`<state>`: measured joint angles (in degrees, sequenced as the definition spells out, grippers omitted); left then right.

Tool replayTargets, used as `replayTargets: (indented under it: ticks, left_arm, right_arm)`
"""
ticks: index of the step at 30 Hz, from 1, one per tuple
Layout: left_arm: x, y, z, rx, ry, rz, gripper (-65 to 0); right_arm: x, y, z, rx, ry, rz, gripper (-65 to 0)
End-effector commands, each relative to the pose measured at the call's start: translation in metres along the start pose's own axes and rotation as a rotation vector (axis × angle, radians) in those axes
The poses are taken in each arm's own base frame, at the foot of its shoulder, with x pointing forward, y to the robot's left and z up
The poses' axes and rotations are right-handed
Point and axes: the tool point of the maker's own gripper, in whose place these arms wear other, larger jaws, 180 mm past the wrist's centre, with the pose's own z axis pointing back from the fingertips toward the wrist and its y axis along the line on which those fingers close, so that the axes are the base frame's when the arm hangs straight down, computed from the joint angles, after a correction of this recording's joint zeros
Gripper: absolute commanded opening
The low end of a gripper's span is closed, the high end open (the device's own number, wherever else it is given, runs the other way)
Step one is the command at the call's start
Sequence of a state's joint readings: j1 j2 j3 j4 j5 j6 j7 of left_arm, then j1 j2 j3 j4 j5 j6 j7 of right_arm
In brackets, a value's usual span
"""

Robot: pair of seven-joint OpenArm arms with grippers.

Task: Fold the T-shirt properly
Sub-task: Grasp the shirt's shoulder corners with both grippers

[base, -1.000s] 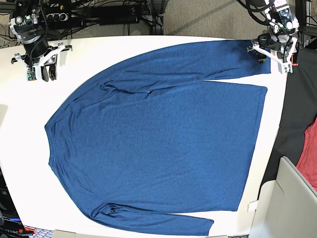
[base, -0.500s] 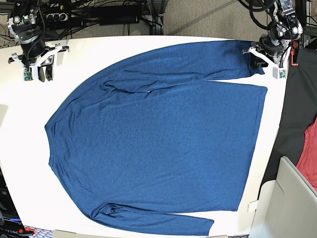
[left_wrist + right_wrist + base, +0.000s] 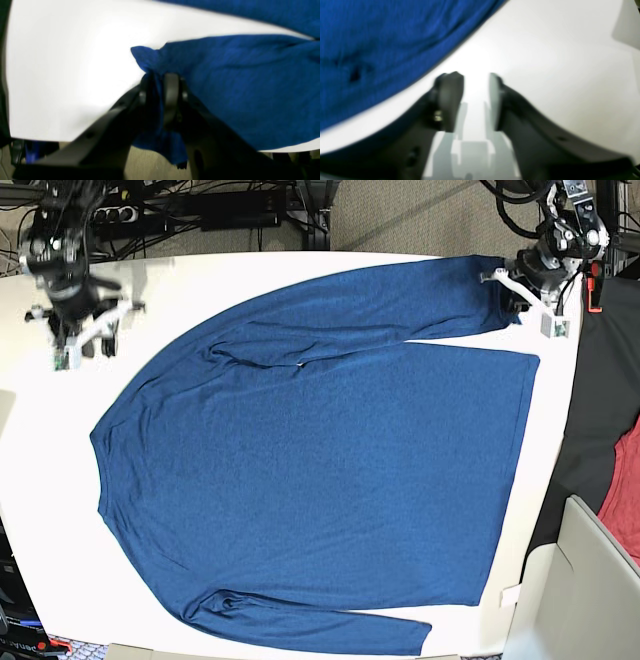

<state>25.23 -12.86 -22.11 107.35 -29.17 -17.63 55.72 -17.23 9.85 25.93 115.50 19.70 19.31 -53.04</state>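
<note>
Barely begun, by the look of it. Largest first: white desk point(image 3: 300, 270), carrying the T-shirt point(image 3: 320, 470) spread nearly flat across most of its top, body unfolded, no crease laid, lower sleeve lying along the near hem edge, upper sleeve stretched out toward the left pincer. Off beyond the desk edge on the left pincer's side, a black cloth point(image 3: 600, 410) and a red cloth point(image 3: 625, 500), apart from the shirt and no part of the job.

Left pincer point(image 3: 160, 95): clamped on the cuff end of that upper sleeve, a bunch of blue knit squeezed between the dark fingers point(image 3: 171, 92), a peak of cloth standing just ahead of the tips and a fold hanging down below them past the desk edge. In the base view, the same pincer point(image 3: 520, 290) sitting right at the sleeve's end.

Right pincer point(image 3: 475, 100): fingers apart, nothing between them but bare desk, shirt edge just to one side and not touched. In the base view, placed point(image 3: 85, 330) a little apart from the shoulder of the shirt.

Done so far, judging from this: one sleeve end gripped. Left: sleeves brought in over the body, the body folded over itself, the bundle squared up — practically all of it.
</note>
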Motion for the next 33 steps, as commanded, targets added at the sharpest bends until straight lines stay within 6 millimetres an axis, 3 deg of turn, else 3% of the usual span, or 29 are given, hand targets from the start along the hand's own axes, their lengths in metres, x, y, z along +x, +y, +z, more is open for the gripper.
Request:
replayTargets:
  ticks: [1,12,24,26,30,33]
  left_arm:
    - [0.008,0.001,0.006,0.005,-0.015,-0.022,-58.1]
    - [0.009,-0.004,0.008,-0.001,-0.017,-0.02,-58.1]
    - [0.008,-0.006,0.007,-0.006,-0.013,-0.023,-58.1]
    - [0.008,-0.006,0.007,-0.007,-0.013,-0.024,-58.1]
    - [0.008,-0.006,0.007,-0.006,-0.013,-0.023,-58.1]
    - [0.008,-0.005,0.007,-0.005,-0.012,-0.024,-58.1]
  right_arm:
    - [0.006,0.002,0.002,0.003,-0.024,-0.007,-36.3]
    - [-0.009,0.029,-0.04,0.111,0.014,-0.225,-34.9]
    - [-0.021,0.029,-0.079,0.126,0.06,-0.411,-36.1]
    - [-0.024,0.031,-0.084,0.133,0.074,-0.426,-41.8]
    - [-0.025,0.032,-0.088,0.138,0.082,-0.435,-59.5]
    - [-0.032,0.022,-0.083,0.123,0.091,-0.456,-63.4]
